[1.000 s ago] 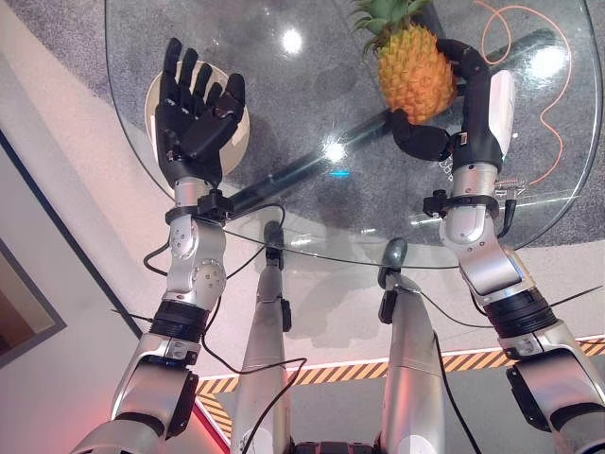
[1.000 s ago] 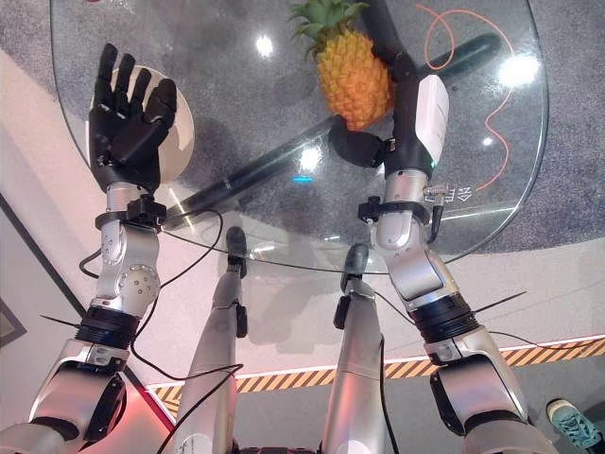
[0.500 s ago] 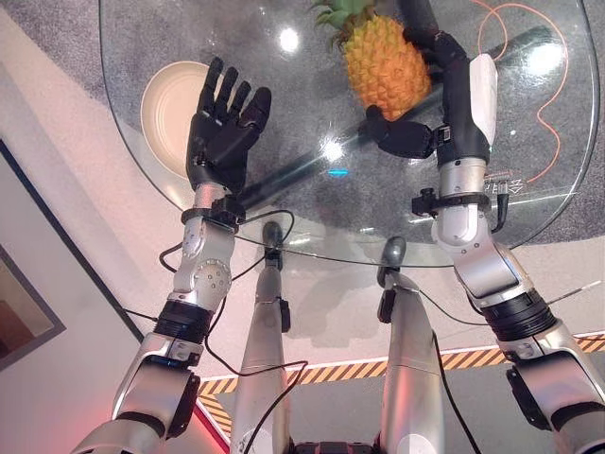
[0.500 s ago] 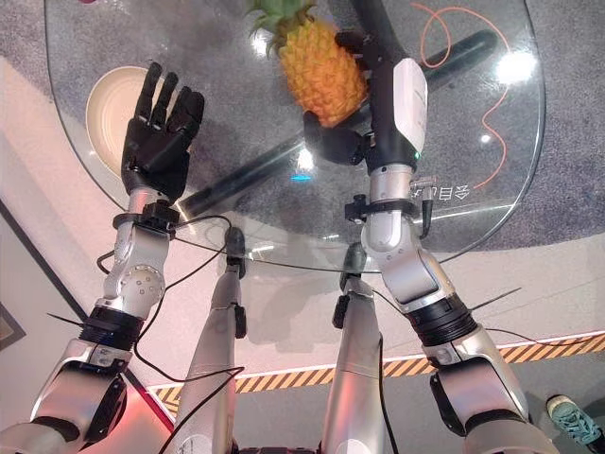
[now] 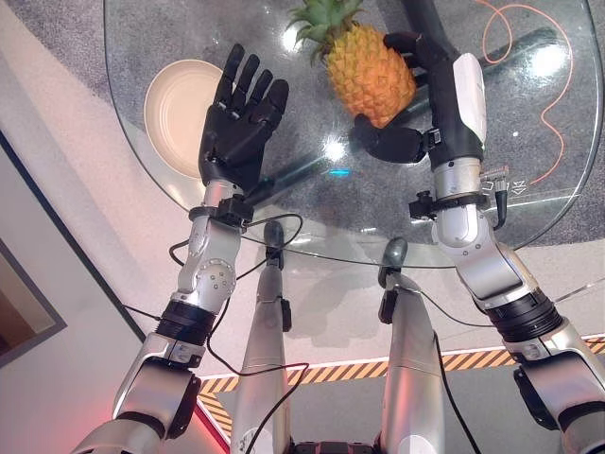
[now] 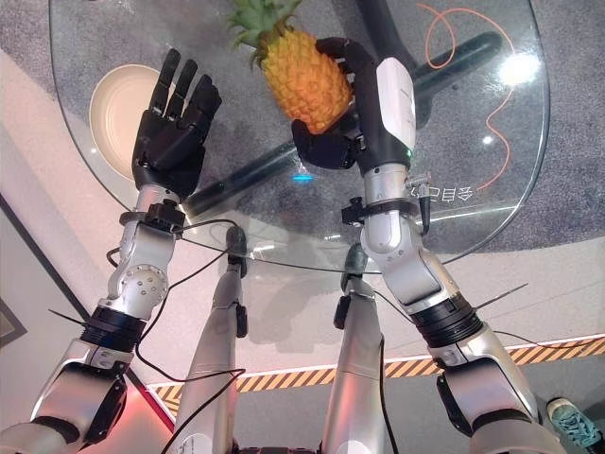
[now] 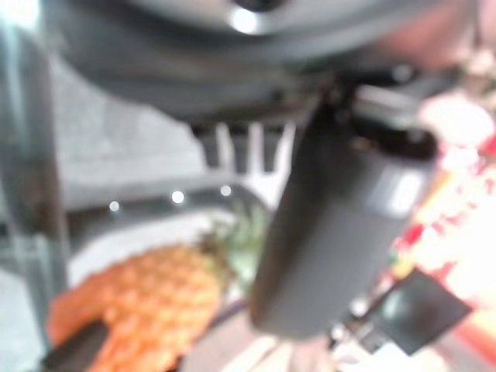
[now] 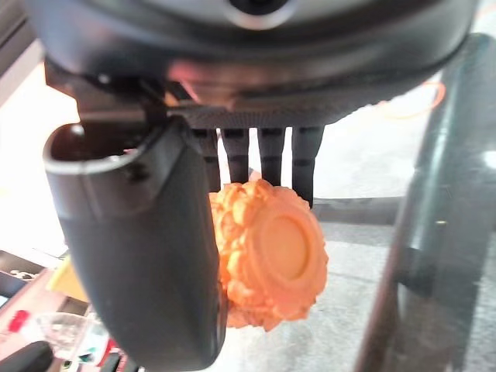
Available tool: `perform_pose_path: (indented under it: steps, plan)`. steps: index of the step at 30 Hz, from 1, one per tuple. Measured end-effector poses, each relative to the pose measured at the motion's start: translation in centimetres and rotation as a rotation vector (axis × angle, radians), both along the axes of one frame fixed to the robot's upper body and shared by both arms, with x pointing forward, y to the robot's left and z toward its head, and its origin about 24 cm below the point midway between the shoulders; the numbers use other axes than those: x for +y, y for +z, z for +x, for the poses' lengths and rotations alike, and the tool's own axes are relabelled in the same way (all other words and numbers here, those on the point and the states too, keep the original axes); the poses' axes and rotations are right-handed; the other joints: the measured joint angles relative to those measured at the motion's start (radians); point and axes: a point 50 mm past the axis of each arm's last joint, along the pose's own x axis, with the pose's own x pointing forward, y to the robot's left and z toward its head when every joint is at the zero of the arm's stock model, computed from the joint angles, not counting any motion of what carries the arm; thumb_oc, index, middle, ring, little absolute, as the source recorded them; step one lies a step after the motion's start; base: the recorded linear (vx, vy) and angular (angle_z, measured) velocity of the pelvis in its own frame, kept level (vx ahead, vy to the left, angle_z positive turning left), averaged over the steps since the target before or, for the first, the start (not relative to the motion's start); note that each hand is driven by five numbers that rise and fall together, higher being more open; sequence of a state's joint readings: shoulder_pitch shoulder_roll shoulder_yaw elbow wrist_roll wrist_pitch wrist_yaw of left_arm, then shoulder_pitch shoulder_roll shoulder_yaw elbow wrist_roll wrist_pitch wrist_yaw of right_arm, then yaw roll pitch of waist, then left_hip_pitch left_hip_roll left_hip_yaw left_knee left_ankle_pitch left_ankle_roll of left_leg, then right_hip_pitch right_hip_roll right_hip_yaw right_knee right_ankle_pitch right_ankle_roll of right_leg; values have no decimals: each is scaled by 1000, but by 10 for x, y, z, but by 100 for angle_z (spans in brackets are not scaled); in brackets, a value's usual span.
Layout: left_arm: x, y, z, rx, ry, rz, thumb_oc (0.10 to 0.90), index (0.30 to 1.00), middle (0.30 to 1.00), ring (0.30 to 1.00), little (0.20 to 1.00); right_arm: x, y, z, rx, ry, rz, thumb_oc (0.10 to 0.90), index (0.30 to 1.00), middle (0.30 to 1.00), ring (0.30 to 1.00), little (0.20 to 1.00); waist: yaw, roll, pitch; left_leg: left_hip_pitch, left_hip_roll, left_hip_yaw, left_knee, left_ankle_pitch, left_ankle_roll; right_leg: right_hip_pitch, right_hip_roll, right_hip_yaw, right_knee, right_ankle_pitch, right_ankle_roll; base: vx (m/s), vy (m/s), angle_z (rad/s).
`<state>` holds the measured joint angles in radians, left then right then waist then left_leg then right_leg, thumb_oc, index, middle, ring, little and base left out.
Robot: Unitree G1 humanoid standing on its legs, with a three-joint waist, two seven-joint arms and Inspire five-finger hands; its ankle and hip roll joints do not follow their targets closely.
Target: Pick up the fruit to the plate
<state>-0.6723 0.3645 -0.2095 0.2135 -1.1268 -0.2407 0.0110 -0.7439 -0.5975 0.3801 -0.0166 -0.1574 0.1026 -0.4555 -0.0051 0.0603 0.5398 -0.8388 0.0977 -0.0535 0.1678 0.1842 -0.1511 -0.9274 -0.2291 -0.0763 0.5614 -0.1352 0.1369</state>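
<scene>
My right hand (image 5: 446, 106) is shut on an orange pineapple (image 5: 370, 78) with green leaves, held above the middle of the round glass table (image 5: 529, 222). Its fingers and thumb curl round the fruit's lower half (image 8: 267, 256). A cream plate (image 5: 173, 102) lies at the table's left side, with nothing on it. My left hand (image 5: 242, 121) hovers open, fingers straight, just right of the plate and left of the pineapple. The left wrist view shows the pineapple (image 7: 132, 310) past the thumb (image 7: 325, 232).
An orange cable (image 5: 558, 85) loops at the table's far right. A dark bar (image 6: 246, 175) runs diagonally under the glass. The table's near edge curves just in front of both wrists. Yellow-black hazard tape (image 5: 473, 361) marks the floor below.
My right hand has carried the pineapple left, toward the plate. My left hand has shifted right off the plate, uncovering it, and stays open.
</scene>
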Motion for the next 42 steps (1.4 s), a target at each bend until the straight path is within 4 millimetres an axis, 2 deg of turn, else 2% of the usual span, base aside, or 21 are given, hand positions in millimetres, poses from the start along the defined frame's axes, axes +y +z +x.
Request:
perform_pose_path:
  steps: [6,20,35,42]
  plan:
    - [-8,5,-4,-16,-61,-4,800,900,900,900,900,4,1,-2,4,26,-16,100,300,300,300,200,1,0,0,0,0,0,0,0,0,0,0,0,0,0,0,0,0,0]
    - [-10,2,-3,35,-136,-104,800,900,900,900,900,8,3,0,25,33,-84,100,300,300,300,200,1,0,0,0,0,0,0,0,0,0,0,0,0,0,0,0,0,0]
    - [-14,0,-3,49,-170,-253,800,900,900,900,900,16,11,0,19,55,-109,100,300,300,300,200,3,0,0,0,0,0,0,0,0,0,0,-1,0,0,0,0,0,0]
    - [-11,0,-2,62,-127,-289,800,900,900,900,900,22,11,-3,22,84,-129,100,300,300,300,200,3,0,0,0,0,0,0,0,0,0,0,-1,1,0,0,0,0,0]
